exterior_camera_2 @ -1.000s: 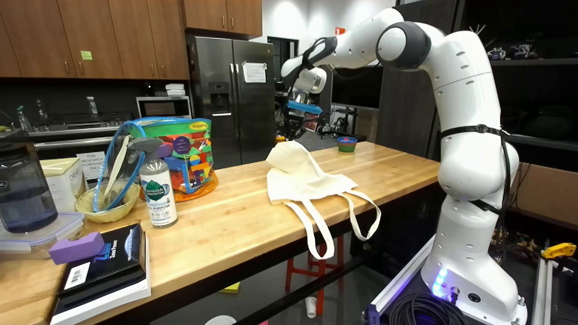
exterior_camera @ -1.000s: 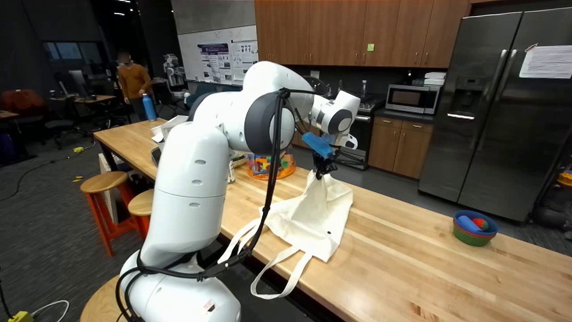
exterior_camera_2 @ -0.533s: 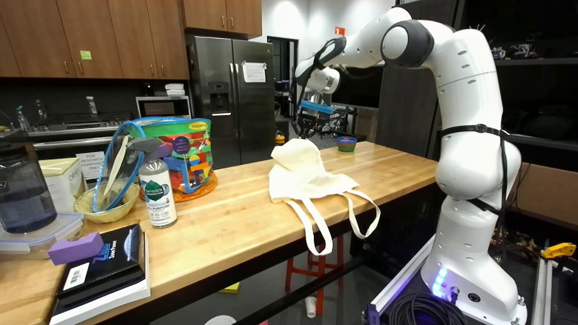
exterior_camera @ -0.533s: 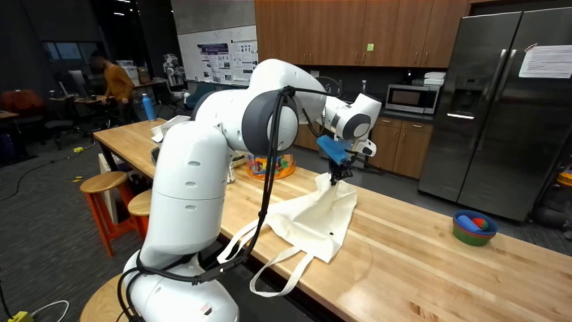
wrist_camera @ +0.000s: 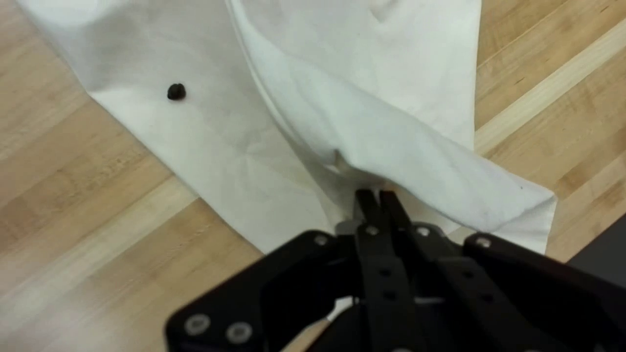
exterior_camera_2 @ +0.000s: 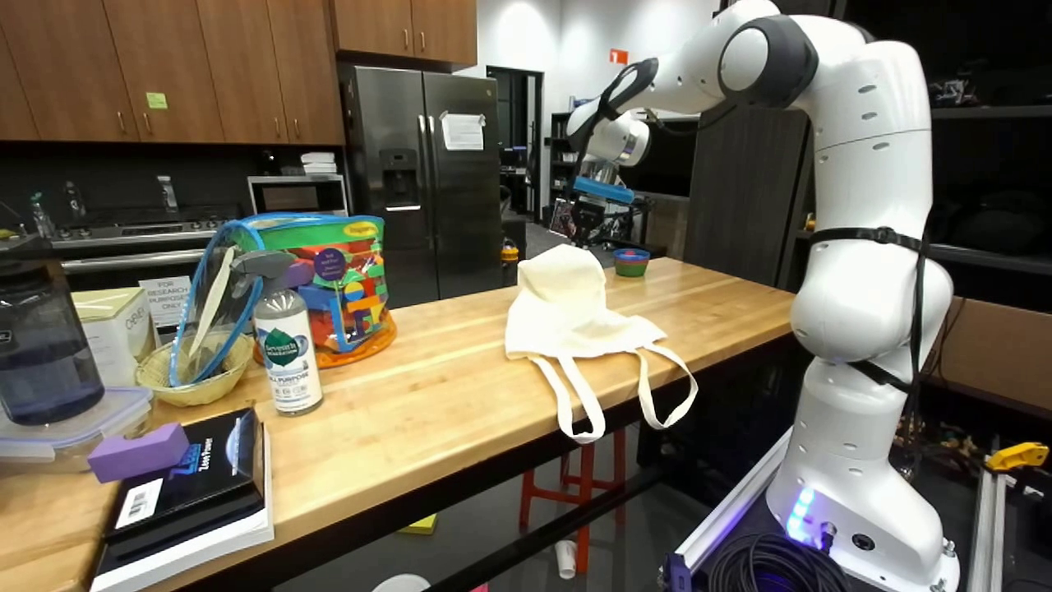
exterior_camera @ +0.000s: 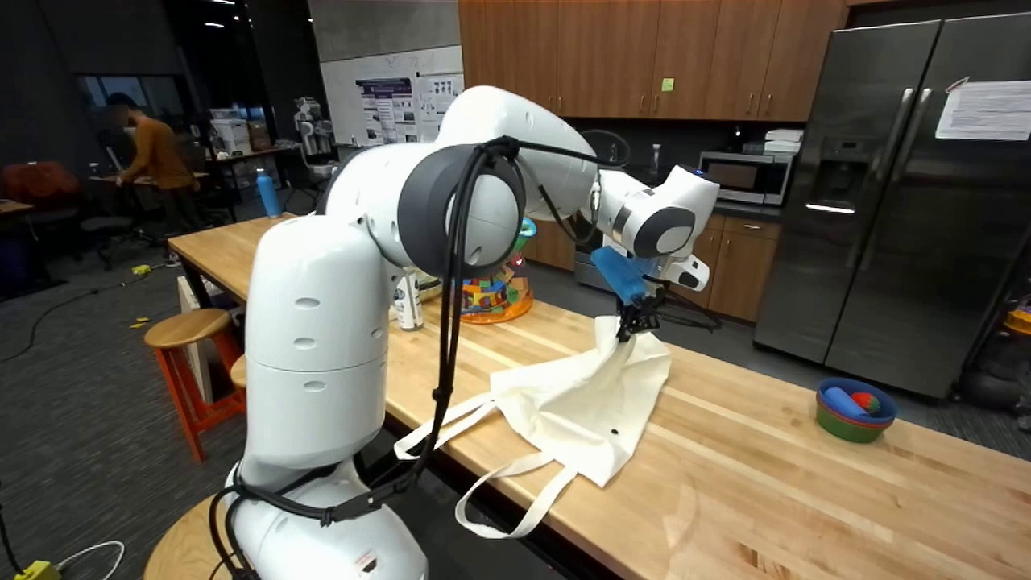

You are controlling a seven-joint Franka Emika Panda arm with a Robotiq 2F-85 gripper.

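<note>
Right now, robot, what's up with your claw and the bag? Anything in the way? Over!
Gripper shut on cloth bag. Bag partly lifted, straps dangling over table edge. Bowls stand apart from bag.

The cream, two-handled cloth bag (exterior_camera: 584, 403) looks matt and creased, the long, light-brown wooden desk (exterior_camera: 805, 491) smooth and glossy, the tall, dark-grey metal refrigerator (exterior_camera: 910, 225) satiny, the white, tubular, plastic-looking arm (exterior_camera: 314, 338) smooth.

Bright tabletop (exterior_camera: 805, 467), dim far room (exterior_camera: 64, 40).
Glare whitens the tabletop in an exterior view; blue light (exterior_camera_2: 799, 514) glows at the robot base (exterior_camera_2: 855, 485); the gripper (wrist_camera: 375, 196) looks soft in the wrist view.
</note>
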